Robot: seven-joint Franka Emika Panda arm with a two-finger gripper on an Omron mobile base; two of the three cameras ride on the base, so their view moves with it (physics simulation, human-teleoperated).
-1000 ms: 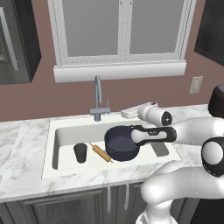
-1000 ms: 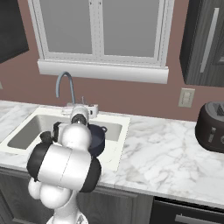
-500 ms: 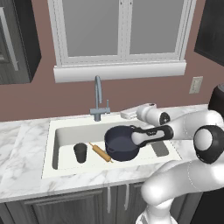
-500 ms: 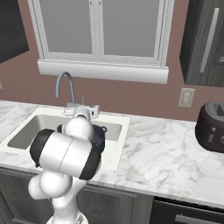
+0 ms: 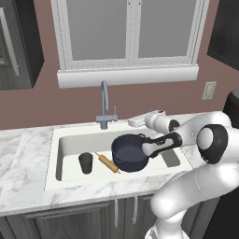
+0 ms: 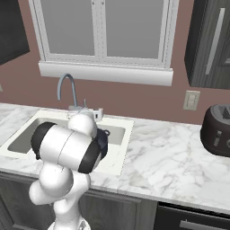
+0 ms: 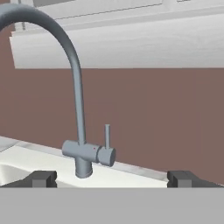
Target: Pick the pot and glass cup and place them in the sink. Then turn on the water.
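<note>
Readable text: none in any view.
Pot [image 5: 130, 152]: plain dark blue, no brand or mark.
Cup [image 5: 85, 163]: plain dark, no label.
Faucet [image 7: 78, 109]: plain grey, no lettering on the spout or the lever.
Sink [image 5: 70, 140]: plain white, no stamp.
Toaster [image 6: 217, 130]: dark front, no readable brand; any marks are too small to tell.
Wall outlet [image 6: 191, 100]: blank plate, no writing.
Cabinets [image 6: 209, 42]: dark doors, no signs or numbers.
Window [image 5: 130, 29]: frosted panes, no stickers.
</note>
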